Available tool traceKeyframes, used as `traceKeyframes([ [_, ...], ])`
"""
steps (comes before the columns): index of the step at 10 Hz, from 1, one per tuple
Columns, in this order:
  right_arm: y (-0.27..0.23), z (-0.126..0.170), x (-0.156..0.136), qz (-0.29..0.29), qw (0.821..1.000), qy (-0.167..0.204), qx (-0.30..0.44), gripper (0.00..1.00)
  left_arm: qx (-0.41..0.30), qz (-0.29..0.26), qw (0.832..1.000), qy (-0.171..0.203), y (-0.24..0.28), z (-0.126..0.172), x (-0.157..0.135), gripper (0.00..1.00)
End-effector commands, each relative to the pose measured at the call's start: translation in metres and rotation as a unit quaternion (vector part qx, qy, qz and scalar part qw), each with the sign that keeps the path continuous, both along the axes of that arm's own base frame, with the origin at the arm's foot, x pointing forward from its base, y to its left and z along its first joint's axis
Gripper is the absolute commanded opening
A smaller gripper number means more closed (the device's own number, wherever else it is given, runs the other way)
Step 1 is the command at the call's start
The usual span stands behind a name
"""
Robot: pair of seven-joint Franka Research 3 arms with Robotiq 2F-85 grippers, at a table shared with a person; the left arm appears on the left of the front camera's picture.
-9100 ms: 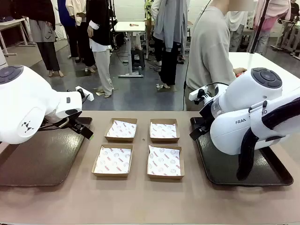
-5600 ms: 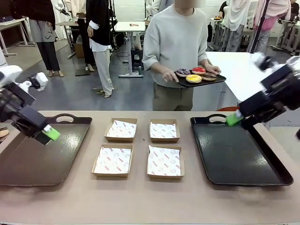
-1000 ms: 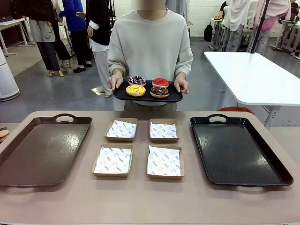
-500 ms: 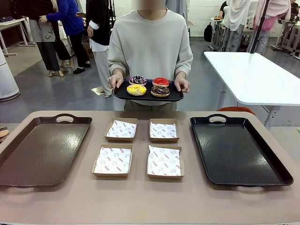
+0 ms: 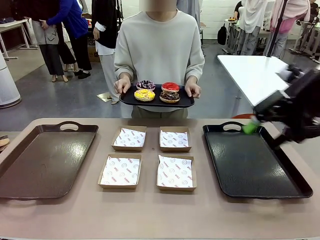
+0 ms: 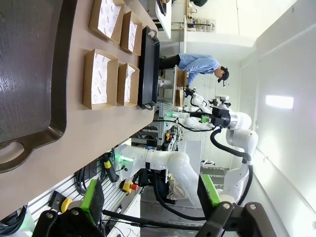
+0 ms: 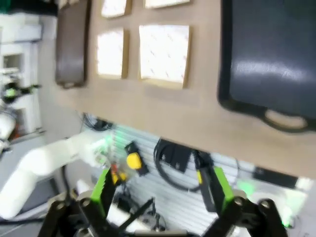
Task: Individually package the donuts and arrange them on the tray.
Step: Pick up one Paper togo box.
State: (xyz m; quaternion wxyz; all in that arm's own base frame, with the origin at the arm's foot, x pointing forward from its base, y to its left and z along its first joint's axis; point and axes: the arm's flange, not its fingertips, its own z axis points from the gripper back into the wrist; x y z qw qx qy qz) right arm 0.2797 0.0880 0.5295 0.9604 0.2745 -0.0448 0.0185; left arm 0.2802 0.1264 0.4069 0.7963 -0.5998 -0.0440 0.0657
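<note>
Donuts, four, all on a small black serving tray carried by a person at the far side of the table, one hand at each end. Striped donut and red donut at the back, yellow donut and chocolate donut in front. Held above and beyond the table's far edge, well apart from everything on it.

Cardboard boxes, four, open-topped, in a two-by-two block at mid-table, each lined with a sheet of printed white paper. Narrow gaps between neighbours.

Two large handled trays flanking the block: brown tray to the left, black tray to the right (three trays in all, counting the carried one). Strips of bare table between the block and each tray, and a wider band along the near edge.

Right gripper, blurred in the front view, over the black tray's far edge just right of its handle; not touching it. Green pads spread wide in its wrist view, gripping nothing. Left gripper likewise spread wide with nothing between the pads, off past the table's edge, with the brown tray's handle nearest.
</note>
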Motion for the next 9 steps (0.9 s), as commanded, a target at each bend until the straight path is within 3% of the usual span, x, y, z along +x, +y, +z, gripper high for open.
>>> traceKeyframes([
  [1,0.036,-0.02,0.048,-0.025,0.999,-0.007,-0.039,1.0,-0.007,0.002,1.0,-0.003,0.001,0.001,0.0,1.0],
  [6,0.128,-0.106,0.108,-0.036,0.988,0.0,-0.151,1.0,-0.007,0.002,1.0,-0.003,0.001,0.001,0.0,1.0],
  [9,0.158,-0.137,0.113,-0.028,0.979,-0.003,-0.2,1.0,-0.007,0.002,1.0,-0.003,0.001,0.001,0.0,1.0],
])
